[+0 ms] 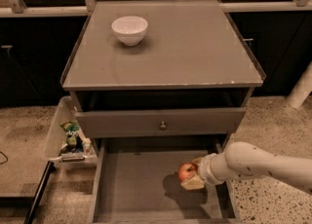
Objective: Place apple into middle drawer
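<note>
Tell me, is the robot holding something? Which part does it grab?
Yes. The gripper holds the apple, clasping it on the side that faces the arm, over the floor of the middle drawer.

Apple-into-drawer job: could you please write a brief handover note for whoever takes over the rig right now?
The hand is shut on the apple, reaching in from the right over the open middle drawer.
The apple hangs above the right part of the drawer floor, casting a shadow there.
Done: drawer open, apple carried over it.
Left: lower, release, pull the arm out.
A white bowl stands on the cabinet top.
</note>
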`<control>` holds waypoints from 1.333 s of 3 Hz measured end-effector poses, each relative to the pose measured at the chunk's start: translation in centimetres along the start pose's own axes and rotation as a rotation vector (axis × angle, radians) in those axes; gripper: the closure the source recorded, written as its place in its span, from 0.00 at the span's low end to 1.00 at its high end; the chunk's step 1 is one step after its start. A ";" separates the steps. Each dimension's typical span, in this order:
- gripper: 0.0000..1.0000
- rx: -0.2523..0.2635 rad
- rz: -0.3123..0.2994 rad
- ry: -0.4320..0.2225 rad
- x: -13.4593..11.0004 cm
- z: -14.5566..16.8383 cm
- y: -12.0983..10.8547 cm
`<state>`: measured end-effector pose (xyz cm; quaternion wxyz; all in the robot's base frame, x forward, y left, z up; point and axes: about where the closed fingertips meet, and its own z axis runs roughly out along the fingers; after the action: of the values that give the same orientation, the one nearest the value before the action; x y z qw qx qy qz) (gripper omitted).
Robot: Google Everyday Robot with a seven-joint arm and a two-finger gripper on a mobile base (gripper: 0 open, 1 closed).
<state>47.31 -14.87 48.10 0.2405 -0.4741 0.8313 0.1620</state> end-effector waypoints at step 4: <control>1.00 0.162 -0.168 -0.102 0.1 10.2 -3.2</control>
<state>52.53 -11.45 39.46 0.3327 -0.5123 0.7857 0.0973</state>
